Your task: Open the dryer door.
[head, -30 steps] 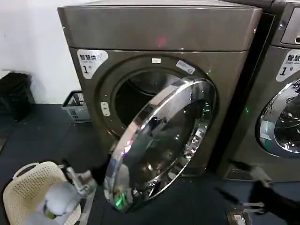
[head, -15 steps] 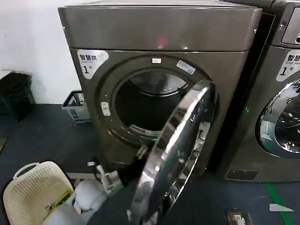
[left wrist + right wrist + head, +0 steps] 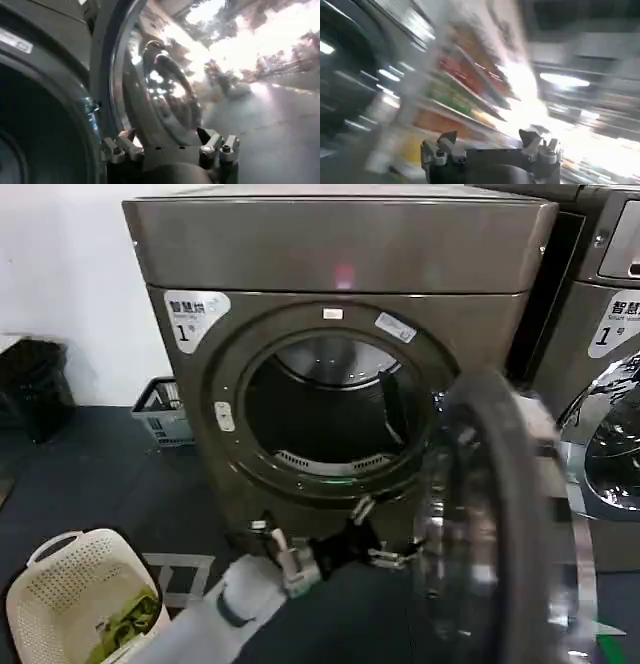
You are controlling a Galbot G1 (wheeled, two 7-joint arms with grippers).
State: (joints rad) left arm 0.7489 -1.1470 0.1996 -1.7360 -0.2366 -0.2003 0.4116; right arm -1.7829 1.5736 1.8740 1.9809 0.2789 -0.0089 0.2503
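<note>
Dryer door now swung wide, drum fully exposed.

Nearest, the left gripper [image 3: 385,556] reaches low across the front, jaws spread and holding nothing, just beside the dryer door [image 3: 500,524]; 1 second ago that door still half-covered the opening, now it stands edge-on at the right. The right gripper [image 3: 490,142] is also spread and empty. Behind, the drum opening [image 3: 325,409] is clear, so the task looks essentially done.

The left gripper [image 3: 170,145] is holding its jaws spread apart, facing the dryer door's [image 3: 165,80] mirror-chrome rim beside the dark drum opening [image 3: 35,125].
</note>
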